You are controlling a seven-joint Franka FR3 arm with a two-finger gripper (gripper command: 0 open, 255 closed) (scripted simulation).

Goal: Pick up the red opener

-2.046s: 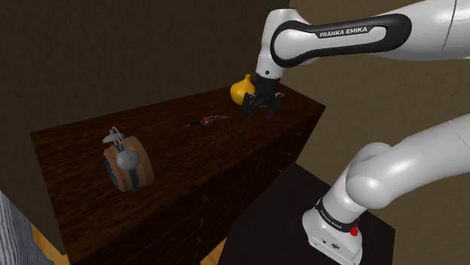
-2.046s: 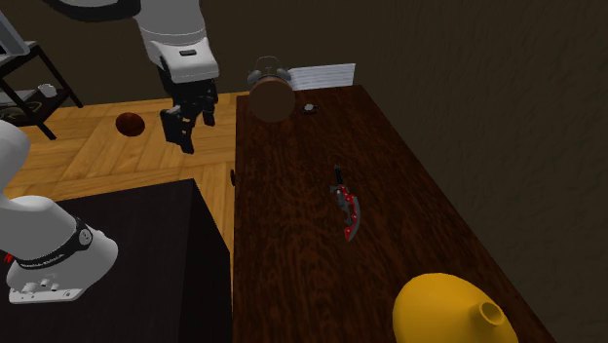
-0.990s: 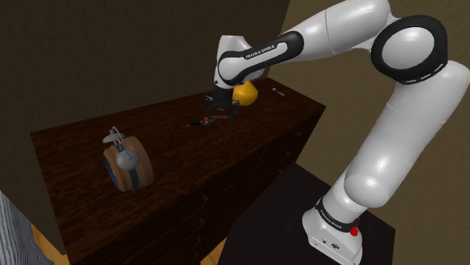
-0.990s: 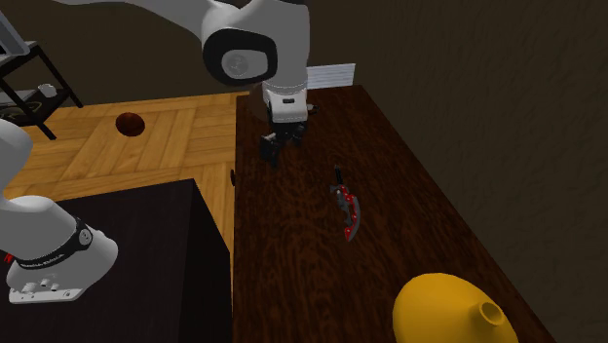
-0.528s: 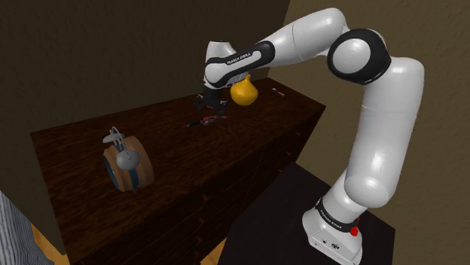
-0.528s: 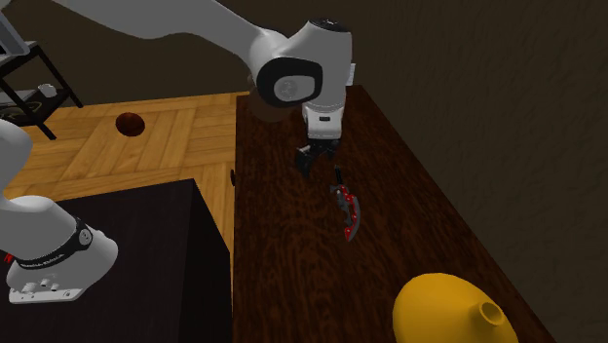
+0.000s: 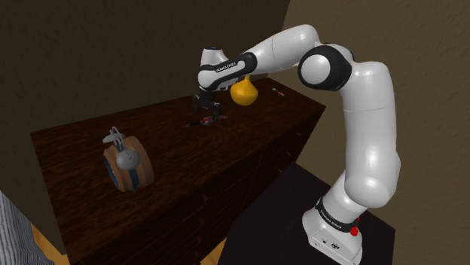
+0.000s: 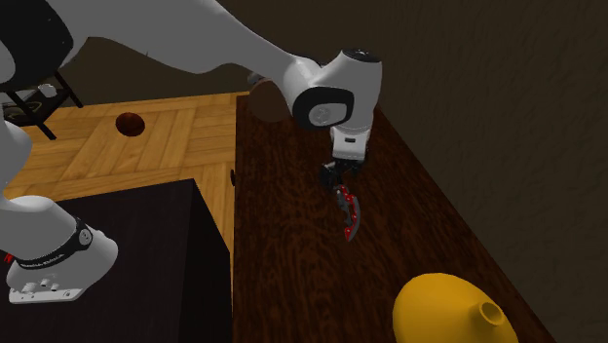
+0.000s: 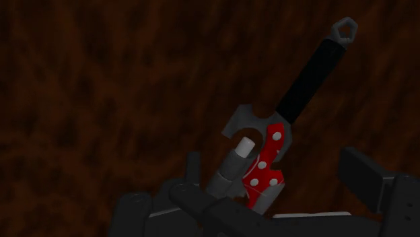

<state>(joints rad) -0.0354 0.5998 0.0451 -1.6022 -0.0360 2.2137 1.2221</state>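
Wrist view, pincer wide open astride red opener, black ringed handle pointing away.

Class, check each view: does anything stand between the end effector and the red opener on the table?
Nothing visible does. The open end effector hangs right over the red opener, whose red end lies between its parted fingers. The yellow vase stands apart, further along the table.
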